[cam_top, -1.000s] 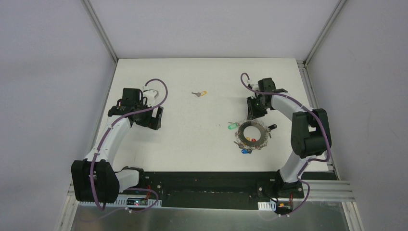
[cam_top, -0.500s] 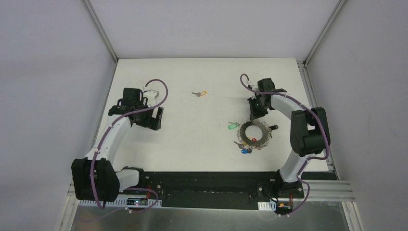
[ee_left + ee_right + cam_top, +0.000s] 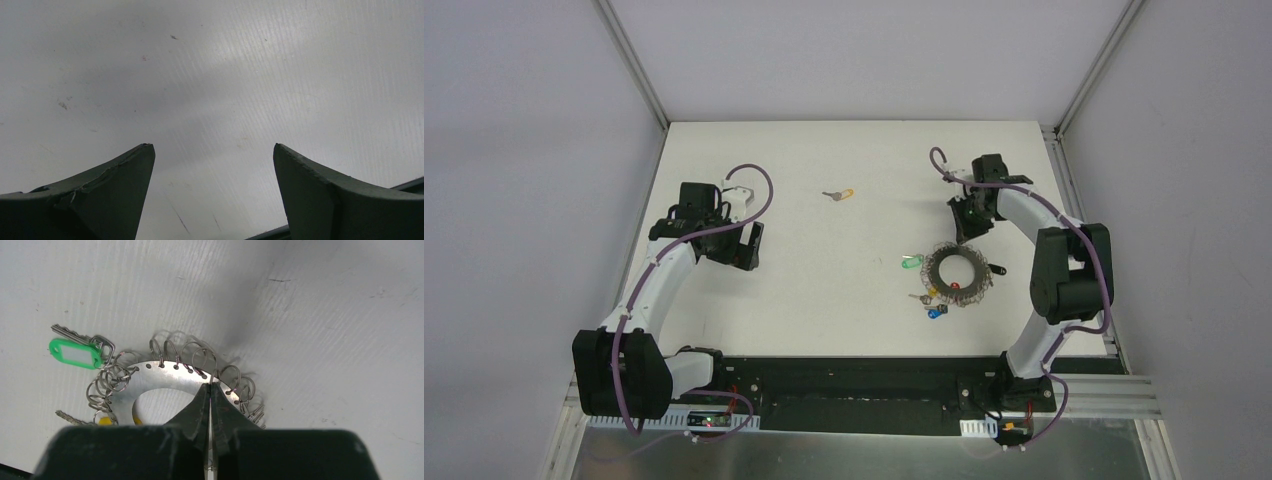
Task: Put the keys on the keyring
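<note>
The keyring (image 3: 957, 276) is a flat grey ring fringed with wire loops, lying right of centre on the table. Keys with green (image 3: 909, 263), red (image 3: 940, 292) and blue (image 3: 936, 311) heads hang from it. My right gripper (image 3: 970, 226) is shut on one wire loop at the ring's far edge; the right wrist view shows the closed tips (image 3: 210, 385) pinching that loop, with the ring (image 3: 170, 376) and the green-headed key (image 3: 75, 353) beyond. A loose yellow-headed key (image 3: 839, 195) lies far centre. My left gripper (image 3: 746, 246) is open and empty over bare table (image 3: 212, 146).
A black-headed key (image 3: 997, 268) sticks out on the ring's right side. The white table (image 3: 824, 300) is walled on three sides. The black rail with the arm bases runs along the near edge (image 3: 854, 385).
</note>
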`<state>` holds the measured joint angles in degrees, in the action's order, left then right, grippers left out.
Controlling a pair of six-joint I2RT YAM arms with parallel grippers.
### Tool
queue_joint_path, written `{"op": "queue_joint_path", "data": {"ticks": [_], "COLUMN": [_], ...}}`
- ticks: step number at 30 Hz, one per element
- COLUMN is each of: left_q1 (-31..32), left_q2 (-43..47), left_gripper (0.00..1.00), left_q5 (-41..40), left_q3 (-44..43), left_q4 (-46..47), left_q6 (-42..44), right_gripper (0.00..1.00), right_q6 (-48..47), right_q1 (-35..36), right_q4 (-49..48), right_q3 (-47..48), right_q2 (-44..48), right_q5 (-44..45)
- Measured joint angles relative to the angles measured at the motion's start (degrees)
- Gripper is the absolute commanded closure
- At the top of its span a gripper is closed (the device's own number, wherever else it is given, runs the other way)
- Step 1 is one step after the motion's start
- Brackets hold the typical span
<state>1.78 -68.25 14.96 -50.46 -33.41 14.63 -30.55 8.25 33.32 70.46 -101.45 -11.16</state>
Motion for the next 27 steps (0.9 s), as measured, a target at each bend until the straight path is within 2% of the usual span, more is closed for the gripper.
{"op": "queue_joint_path", "data": {"ticks": [16, 19, 27], "left_q1": [0.0, 0.0, 0.0], "left_q2": [-0.4, -0.4, -0.4], "left_gripper": [0.09, 0.09, 0.09], "left_q5": [0.0, 0.0, 0.1], "left_q3": [-0.1, -0.1, -0.5], "left_q4": [0.0, -0.1, -0.2], "left_q6": [0.2, 0.2, 0.2], "right_gripper": [1.00, 0.94, 0.71], "right_q6": [-3.9, -2.9, 1.2], "right_q1": [-3.1, -3.1, -3.1], "right_q4": [3.9, 4.1, 4.1], "right_q3": [2.6, 2.9, 2.9], "right_q2": [-2.2, -3.1, -3.8], "right_q5": [-4.0, -4.9, -8.0]}}
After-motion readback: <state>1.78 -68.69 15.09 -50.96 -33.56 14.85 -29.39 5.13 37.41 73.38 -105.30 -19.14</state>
